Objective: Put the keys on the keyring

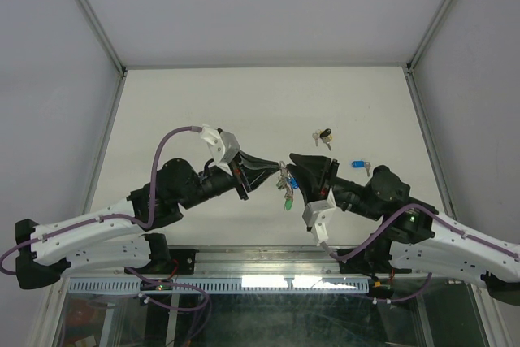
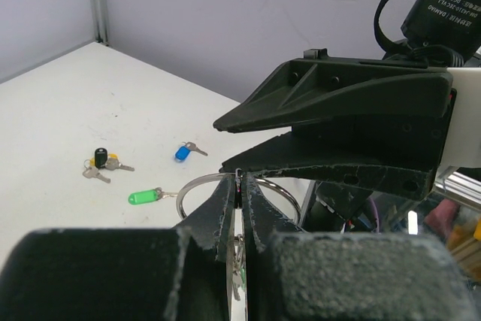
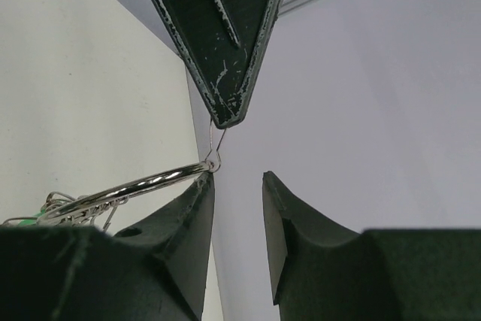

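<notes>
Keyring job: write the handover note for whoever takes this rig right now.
The left hand is shut on the keyring, holding it up between the arms.
The right hand is open, one fingertip at the ring's end, nothing between its fingers.
Done: a green-capped key hangs from the ring.
Left: the blue-capped key lies loose on the table, not yet threaded on. A black-and-yellow key bunch lies beyond it.
</notes>
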Robot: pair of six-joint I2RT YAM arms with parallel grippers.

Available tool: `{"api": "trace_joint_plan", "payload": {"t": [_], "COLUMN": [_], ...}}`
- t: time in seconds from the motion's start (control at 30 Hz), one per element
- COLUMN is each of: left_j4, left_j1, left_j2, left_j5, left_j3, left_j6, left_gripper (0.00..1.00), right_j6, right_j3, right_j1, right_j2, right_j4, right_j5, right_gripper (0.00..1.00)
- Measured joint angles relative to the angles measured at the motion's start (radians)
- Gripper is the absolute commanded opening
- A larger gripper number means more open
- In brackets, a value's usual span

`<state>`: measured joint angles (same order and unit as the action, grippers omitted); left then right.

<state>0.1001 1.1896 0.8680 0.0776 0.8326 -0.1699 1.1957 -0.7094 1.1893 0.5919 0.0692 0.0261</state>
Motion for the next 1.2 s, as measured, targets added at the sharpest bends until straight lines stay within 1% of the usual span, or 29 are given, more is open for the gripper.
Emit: {"api": "trace_joint_plan", "payload": {"t": [0.4,0.8,1.2], "left_j4": [0.019,0.020,0.020], "left_j1": [0.000,0.000,0.000], "left_j2": [-0.007,-0.007,-0.006], "left_j5": [-0.003,-0.003,-0.003], "left_j3": [0.000,0.000,0.000], "left_j6": [-0.005,-0.005,-0.006], "left_gripper": [0.00,0.00,0.00], "right_j6": [0.019,0.038,0.008], "right_j3": [0.004,0.013,0.037], "right_j1": [0.000,0.000,0.000], "right_j2": [0.012,0.016,0.041], "right_j4": [-0.015,-0.014,-0.095], "right_j5": [0.035,0.031,0.047], "right_gripper": [0.33,0.33,0.30]}}
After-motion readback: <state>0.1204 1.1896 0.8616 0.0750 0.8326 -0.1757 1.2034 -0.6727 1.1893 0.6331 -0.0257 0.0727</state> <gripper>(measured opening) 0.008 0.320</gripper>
